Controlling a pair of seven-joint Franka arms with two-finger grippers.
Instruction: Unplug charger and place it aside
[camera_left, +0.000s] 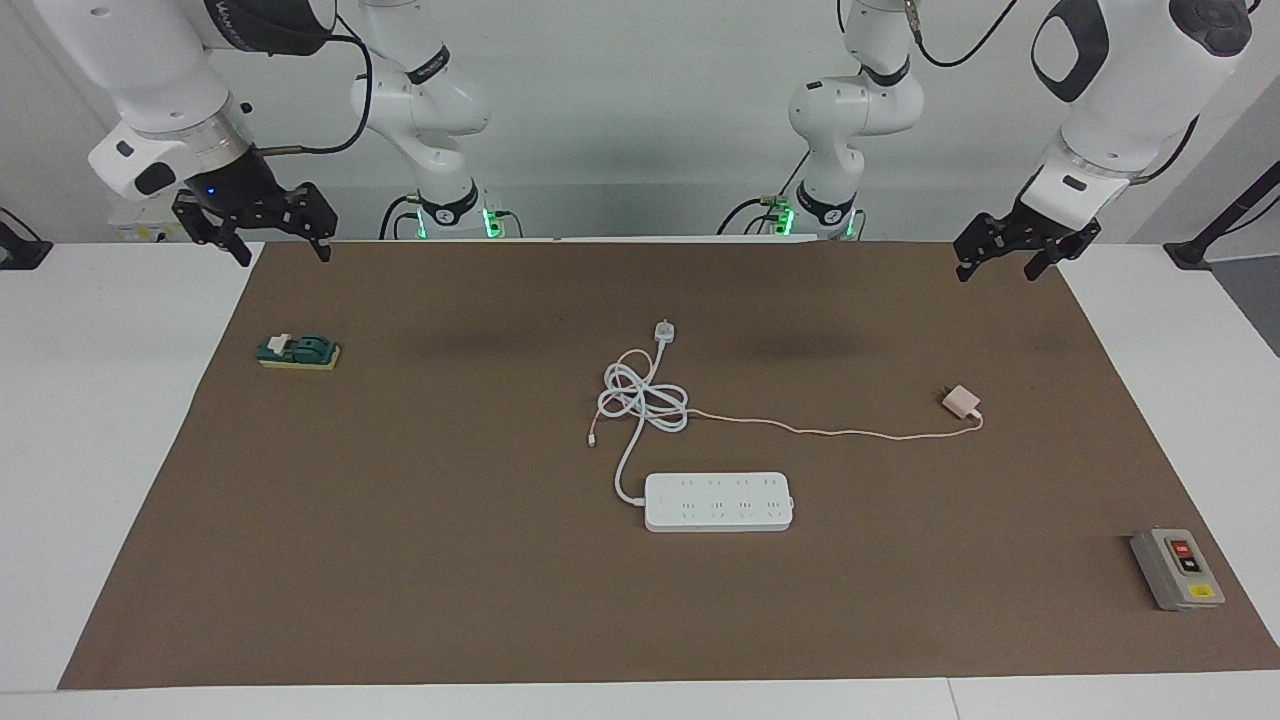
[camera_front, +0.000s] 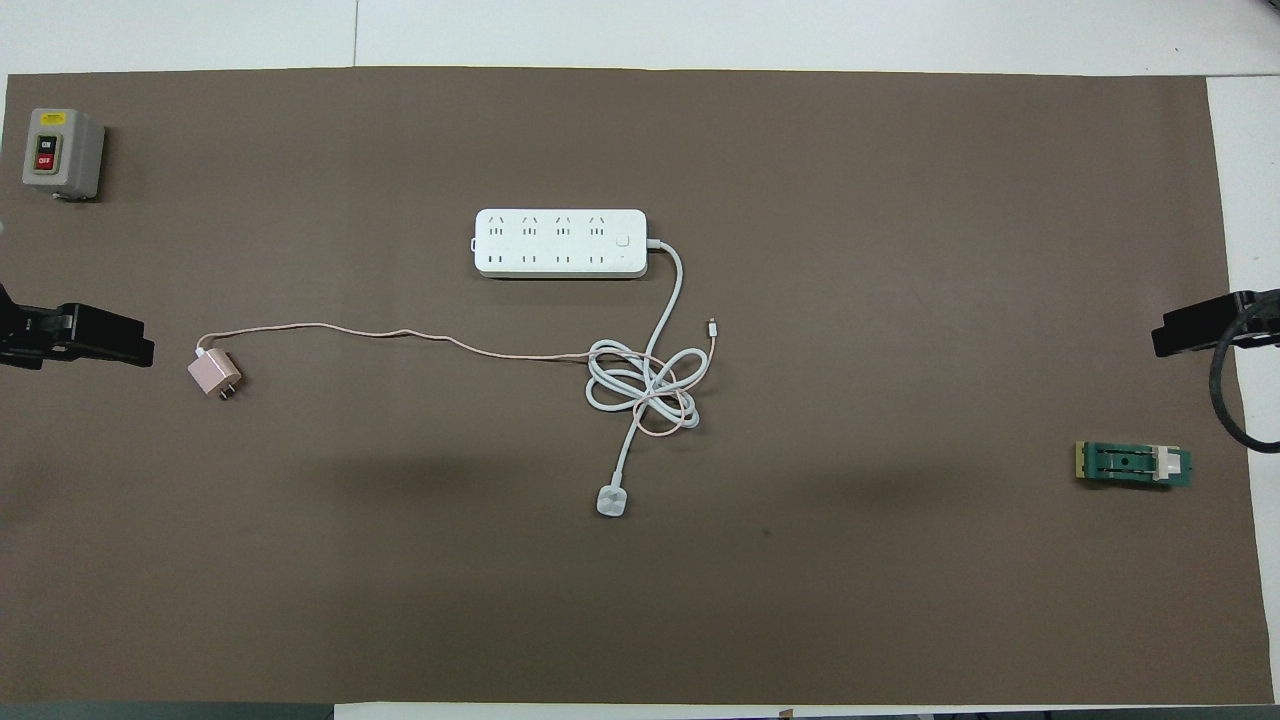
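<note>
grippers left (camera_left: 1025, 245), right (camera_left: 255, 225) open, empty; charger (camera_left: 961, 401) unplugged on mat

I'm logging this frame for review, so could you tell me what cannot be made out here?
- Overhead view: left gripper and right gripper are cut off by the edges; only the tips show.
- Both views: charger cable and power strip cord overlap in a tangle; their paths there are unclear.

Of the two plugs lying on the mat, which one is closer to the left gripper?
The pink charger, lying toward the left arm's end near the left gripper. The white plug lies mid-mat, on the power strip's thick cord.
</note>
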